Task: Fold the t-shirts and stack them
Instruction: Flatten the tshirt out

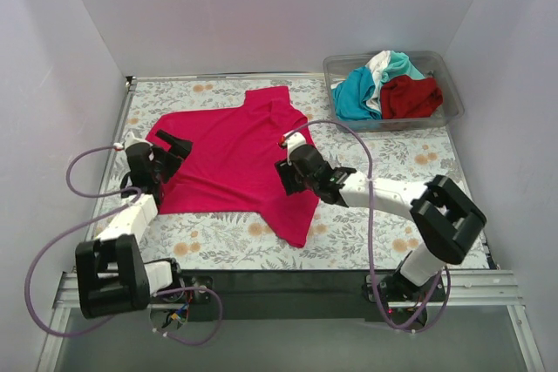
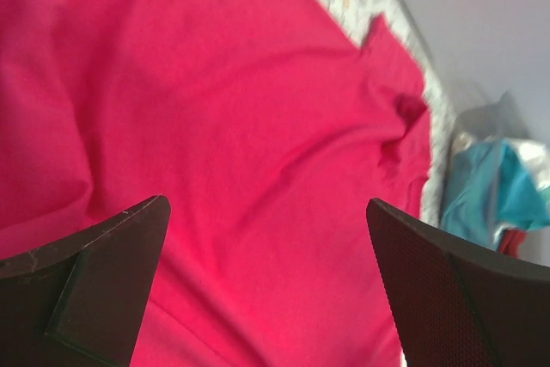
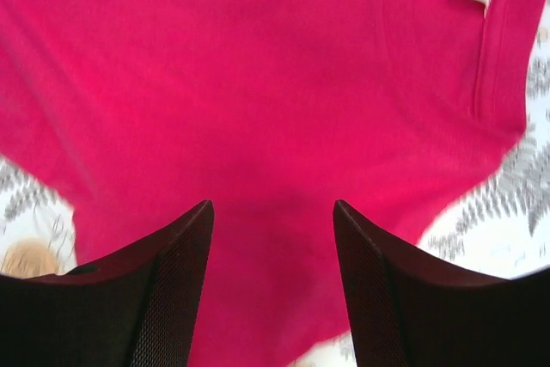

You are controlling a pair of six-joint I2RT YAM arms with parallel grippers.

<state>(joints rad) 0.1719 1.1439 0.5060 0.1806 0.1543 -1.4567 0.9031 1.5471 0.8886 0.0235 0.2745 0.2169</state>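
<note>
Magenta-pink t-shirt [image 1: 231,158] is lying spread on the floral table [image 1: 410,154], apparently for folding; left gripper [image 1: 174,150] and right gripper [image 1: 284,154] are hovering released, grasping nothing.

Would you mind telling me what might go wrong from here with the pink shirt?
The pink t-shirt lies skewed and wrinkled, so a fold started now would likely come out uneven. The left gripper and right gripper hang open above the cloth; closing straight down may only bunch fabric. The purple cable looping beside the shirt might snag it.
</note>
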